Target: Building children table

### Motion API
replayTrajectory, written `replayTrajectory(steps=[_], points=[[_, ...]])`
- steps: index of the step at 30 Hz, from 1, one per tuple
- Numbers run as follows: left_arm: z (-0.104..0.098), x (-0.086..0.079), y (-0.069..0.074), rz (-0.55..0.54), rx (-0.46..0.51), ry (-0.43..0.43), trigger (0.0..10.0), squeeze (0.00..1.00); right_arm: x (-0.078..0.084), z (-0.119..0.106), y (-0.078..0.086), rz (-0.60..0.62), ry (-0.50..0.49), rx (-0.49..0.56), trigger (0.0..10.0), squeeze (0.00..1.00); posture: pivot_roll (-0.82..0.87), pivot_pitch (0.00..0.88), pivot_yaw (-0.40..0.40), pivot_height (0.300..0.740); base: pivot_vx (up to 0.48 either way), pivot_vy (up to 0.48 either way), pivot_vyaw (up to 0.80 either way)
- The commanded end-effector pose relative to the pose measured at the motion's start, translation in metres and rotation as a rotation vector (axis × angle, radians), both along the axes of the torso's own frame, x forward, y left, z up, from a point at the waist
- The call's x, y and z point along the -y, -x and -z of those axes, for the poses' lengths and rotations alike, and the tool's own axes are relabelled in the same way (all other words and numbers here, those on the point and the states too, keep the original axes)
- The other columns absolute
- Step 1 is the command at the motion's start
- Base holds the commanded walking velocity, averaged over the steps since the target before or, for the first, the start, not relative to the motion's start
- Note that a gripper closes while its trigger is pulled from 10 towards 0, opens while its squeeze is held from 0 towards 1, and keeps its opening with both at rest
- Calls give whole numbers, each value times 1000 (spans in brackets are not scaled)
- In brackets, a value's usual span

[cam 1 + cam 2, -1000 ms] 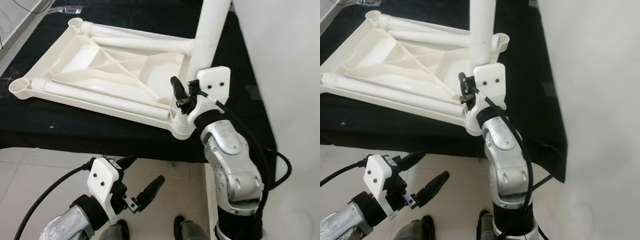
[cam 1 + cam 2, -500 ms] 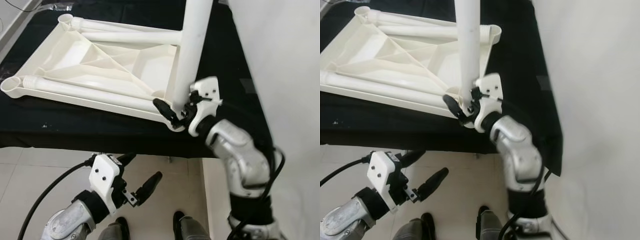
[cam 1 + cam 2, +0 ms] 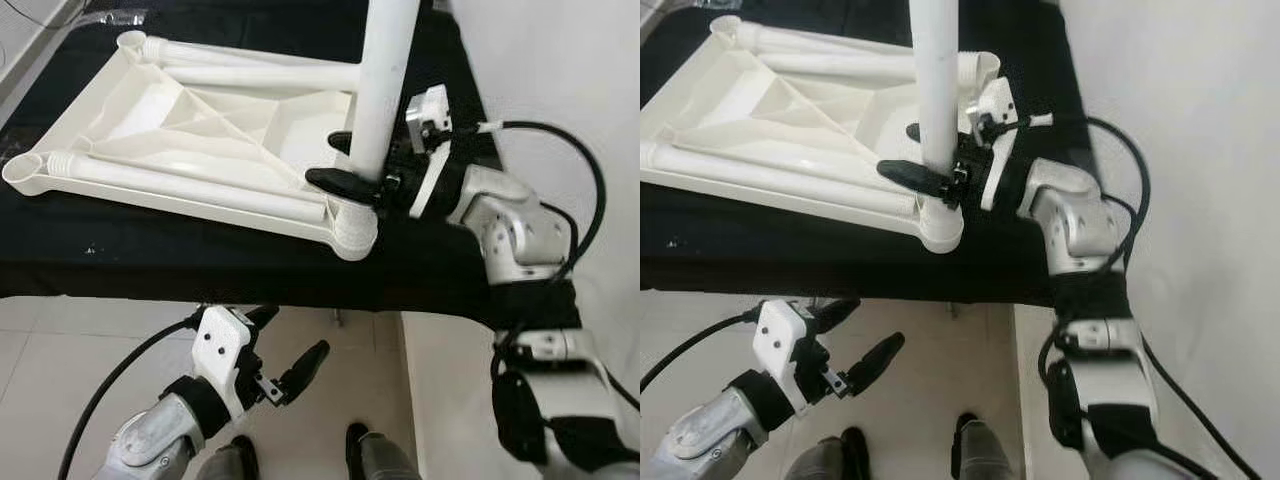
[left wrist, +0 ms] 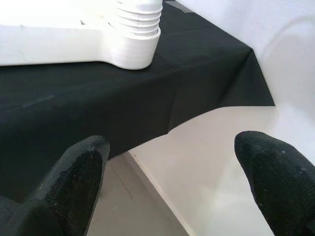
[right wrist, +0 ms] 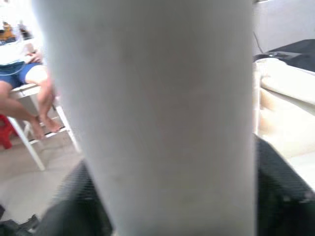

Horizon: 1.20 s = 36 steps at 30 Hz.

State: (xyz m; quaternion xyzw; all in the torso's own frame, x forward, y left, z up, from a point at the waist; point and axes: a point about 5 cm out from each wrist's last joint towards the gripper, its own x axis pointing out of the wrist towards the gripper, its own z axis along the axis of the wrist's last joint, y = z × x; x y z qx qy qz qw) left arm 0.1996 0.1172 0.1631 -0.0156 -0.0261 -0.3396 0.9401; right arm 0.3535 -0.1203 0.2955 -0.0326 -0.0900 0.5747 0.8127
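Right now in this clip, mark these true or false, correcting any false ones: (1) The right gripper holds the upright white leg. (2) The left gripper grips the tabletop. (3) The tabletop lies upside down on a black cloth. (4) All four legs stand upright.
1. True: the right gripper is closed around the upright white leg.
2. False: the left gripper hangs open below the table edge, holding nothing.
3. True: the tabletop lies ribbed underside up on the black cloth.
4. False: one leg stands; others lie flat on the tabletop.
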Motion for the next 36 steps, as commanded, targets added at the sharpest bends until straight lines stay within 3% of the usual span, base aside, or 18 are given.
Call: replayTrajectory(steps=[1,8,11,13,15,16,18,19,20,22,24,27,29,30,31,34,35,36], points=[[4,0,2,0,-18,12,10000,0,-10,5,0,-82,57,-2,0,0,6,257,-25,740,0,0,0],[5,0,1,2,-19,17,10000,0,-5,3,-1,-124,68,-4,0,0,-2,260,-19,740,0,0,0],[6,0,0,5,-19,20,10000,0,-2,3,-6,-61,63,19,0,0,-19,261,-19,740,0,0,0],[6,1,0,6,-19,23,10000,0,1,11,-11,124,41,30,0,0,-19,261,-19,740,0,0,0],[6,1,0,6,-19,23,10000,0,1,11,-11,124,41,30,0,0,-19,261,-19,740,0,0,0],[6,0,-1,5,-18,24,10000,0,1,22,-12,307,20,0,0,0,-23,269,-30,740,0,0,0],[6,0,-1,5,-18,24,10000,0,1,22,-12,307,20,0,0,0,-23,269,-30,740,0,0,0],[6,-1,-1,3,-16,23,10000,0,3,40,-12,640,44,-25,0,0,-22,278,-26,740,0,0,0],[6,-1,-1,3,-16,23,10000,0,3,40,-12,640,44,-25,0,0,-22,278,-26,740,0,0,0],[5,-3,-3,-1,-13,20,10000,0,-6,73,22,990,26,-104,0,0,-38,283,-14,740,0,0,0],[5,-3,-3,-1,-13,20,10000,0,-6,73,22,990,26,-104,0,0,-38,283,-14,740,0,0,0],[6,-4,-6,0,-12,18,10000,0,-27,80,36,1002,8,-118,0,0,-41,268,-11,740,0,0,0],[7,-3,-7,0,-12,16,10000,0,-35,78,34,974,3,-105,824,0,-34,260,-18,740,0,0,0],[7,-3,-8,-4,-9,14,10000,0,-41,76,31,948,-4,-97,6549,0,-33,258,-20,740,0,0,0],[7,-4,-9,-9,-6,14,10000,0,-43,72,28,921,-31,-84,10000,0,-33,259,-26,740,0,0,0],[7,-4,-10,-17,-1,15,10000,0,-45,64,27,868,-69,-70,10000,0,-36,260,-30,740,0,0,0],[7,-4,-11,-19,0,16,10000,0,-46,61,27,824,-90,-70,10000,761,-35,259,-32,740,0,0,0],[7,-4,-11,-19,0,16,10000,0,-46,61,27,824,-90,-70,10000,761,-35,259,-32,740,0,0,0]])
